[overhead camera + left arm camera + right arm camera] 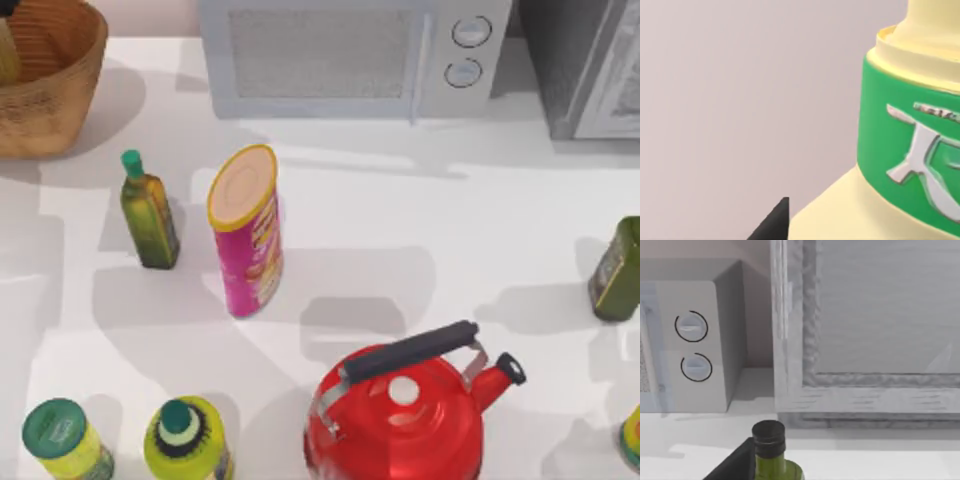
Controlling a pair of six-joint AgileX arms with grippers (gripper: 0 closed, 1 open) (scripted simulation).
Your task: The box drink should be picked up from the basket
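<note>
I judge the pickup under way: the drink (pixel 7 48) sits in the basket (pixel 60 95) at the table's far left corner, with the left gripper at it, and I cannot tell either gripper's jaw state.

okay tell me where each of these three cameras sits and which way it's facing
Top view: above the table, looking down on the basket, microwave and red kettle.
Left wrist view: on the left arm, close against a green-banded cream bottle; a dark fingertip shows.
Right wrist view: on the right arm, facing the microwave, shared with the top view.
</note>
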